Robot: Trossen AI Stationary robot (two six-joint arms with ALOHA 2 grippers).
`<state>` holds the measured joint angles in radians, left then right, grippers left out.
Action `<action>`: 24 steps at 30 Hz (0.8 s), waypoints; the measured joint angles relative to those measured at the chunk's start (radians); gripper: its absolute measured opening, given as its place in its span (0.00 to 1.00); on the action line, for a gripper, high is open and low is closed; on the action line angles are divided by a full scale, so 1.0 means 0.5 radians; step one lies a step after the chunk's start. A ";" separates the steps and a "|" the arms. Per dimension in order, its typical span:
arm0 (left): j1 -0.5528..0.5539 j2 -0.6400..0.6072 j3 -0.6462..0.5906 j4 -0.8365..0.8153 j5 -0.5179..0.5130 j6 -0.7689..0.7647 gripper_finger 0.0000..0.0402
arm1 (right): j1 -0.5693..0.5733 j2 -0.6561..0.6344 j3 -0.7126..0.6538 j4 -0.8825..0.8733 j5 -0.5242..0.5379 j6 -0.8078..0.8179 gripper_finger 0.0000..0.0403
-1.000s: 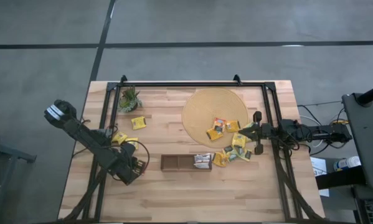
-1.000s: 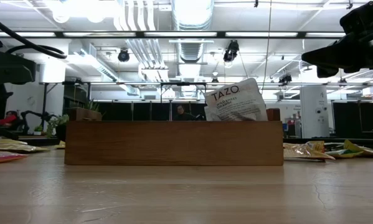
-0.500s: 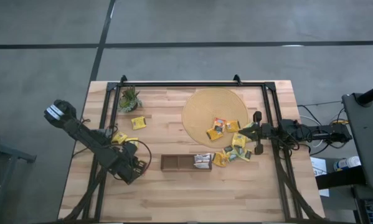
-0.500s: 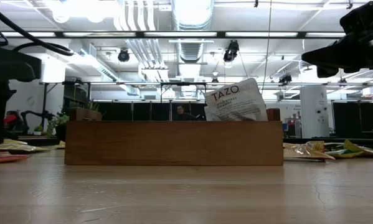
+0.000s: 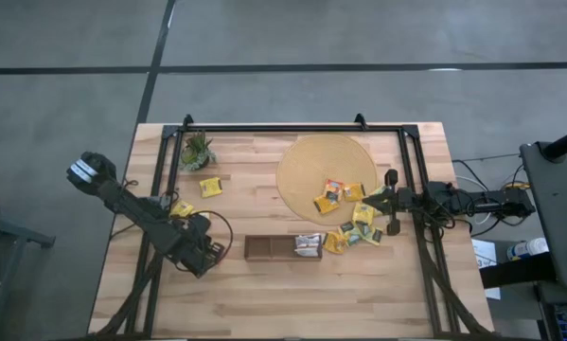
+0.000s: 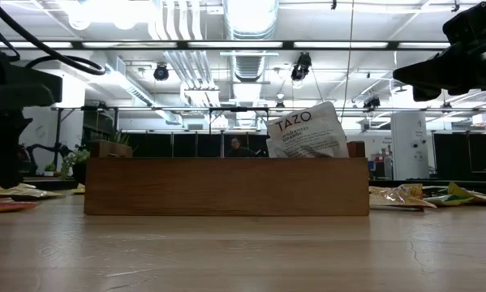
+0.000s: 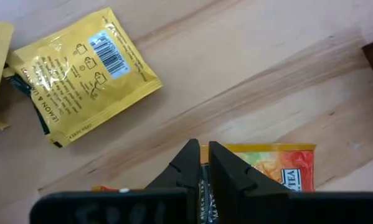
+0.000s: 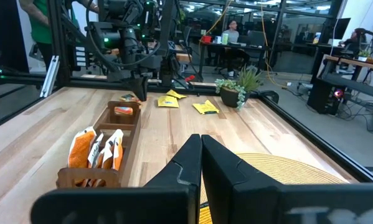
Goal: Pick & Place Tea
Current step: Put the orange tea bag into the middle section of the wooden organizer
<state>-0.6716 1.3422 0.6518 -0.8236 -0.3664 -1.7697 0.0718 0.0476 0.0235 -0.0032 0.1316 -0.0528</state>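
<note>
Tray [image 5: 269, 248]: 3 sachets; L gripper [image 7: 202, 163] grips 1 orange sachet [image 7: 273, 167].

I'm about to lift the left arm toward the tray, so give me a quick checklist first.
1. Left gripper jaws closed on the orange sachet: ok.
2. Sachet clear of the table: not yet.
3. Yellow sachet lies apart from the grip: ok.
4. Tray has an empty left compartment: ok.
5. Right gripper shut, waiting at the mat's edge, out of the path: ok.
</note>
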 joint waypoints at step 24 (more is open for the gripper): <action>0.005 0.000 -0.005 0.032 -0.056 0.187 0.07 | 0.000 0.000 0.000 0.000 0.000 0.000 0.02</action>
<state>-0.6693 1.3422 0.6491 -0.8074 -0.3943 -1.6762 0.0716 0.0478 0.0235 -0.0032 0.1314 -0.0528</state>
